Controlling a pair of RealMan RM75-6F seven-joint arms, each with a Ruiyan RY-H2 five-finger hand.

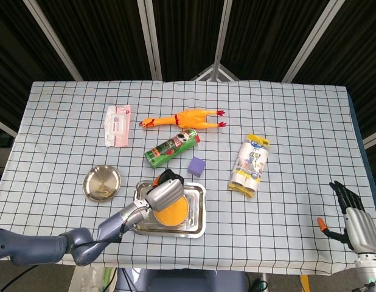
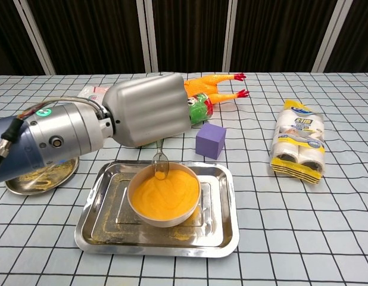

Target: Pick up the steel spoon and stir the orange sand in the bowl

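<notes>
Left hand (image 2: 147, 109) gripping steel spoon (image 2: 160, 164), tip dipped into orange sand (image 2: 166, 189) at far edge of bowl (image 2: 164, 215) on steel tray (image 2: 220, 238). Far right, right hand (image 1: 353, 220) empty, fingers spread.

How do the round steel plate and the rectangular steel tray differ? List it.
The round steel plate is a small disc; the rectangular steel tray is larger with rounded corners. The plate stands apart at the left, carrying only sand traces; the tray holds the bowl of orange sand. Both are shiny metal dusted with sand.
</notes>
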